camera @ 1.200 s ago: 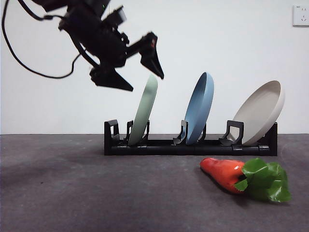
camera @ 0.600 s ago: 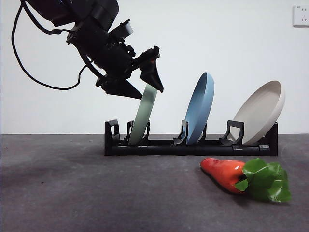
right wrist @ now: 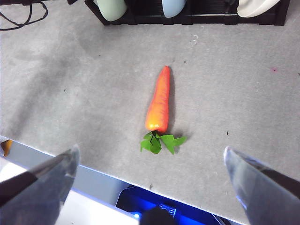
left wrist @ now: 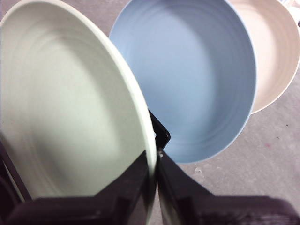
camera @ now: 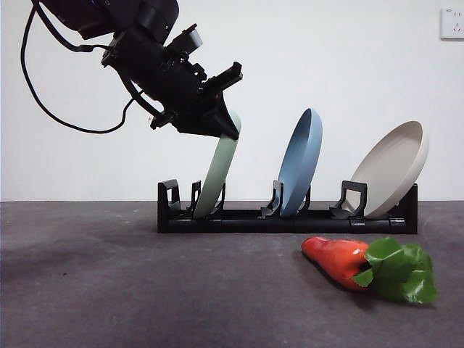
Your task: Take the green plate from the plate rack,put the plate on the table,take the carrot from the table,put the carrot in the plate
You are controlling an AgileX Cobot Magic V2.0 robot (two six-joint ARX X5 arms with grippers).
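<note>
Front view: left gripper [camera: 226,127] comes in from upper left, tips at the top rim of the green plate [camera: 217,174]
Green plate: on edge in the leftmost occupied slot of the plate rack [camera: 286,217], leaning toward the blue plate [camera: 299,165]; foot seated in the rack
Left gripper state: jaws pressed together on the green plate's upper rim, one either side of the edge; left wrist view shows the rim [left wrist: 140,122] running down into the narrow gap
Right gripper: jaws spread wide, holding nothing, hanging high over the carrot [right wrist: 158,101]; waiting
Carrot: lying on the surface [camera: 109,290] in front of the rack's right half, well apart from the green plate; leaves [camera: 397,270] at the thick end, tip pointing toward the rack in the right wrist view
Other plates: blue in the middle slot, beige plate [camera: 391,168] in the right slot, tilted further over
Stage: first step, judged as grip made, plate not lifted out
Handling, plate: looks stiff, light, matte, likely plastic; raised rim gives the jaws a lip; a pinch at one point lets it swing, so lift along the slot line to clear the brackets
Handling, carrot: glossy, tapered, may slip; take it across the thick middle, not the crinkled leaves
Risk: plate catching a bracket and dragging the rack, or knocking the blue plate
</note>
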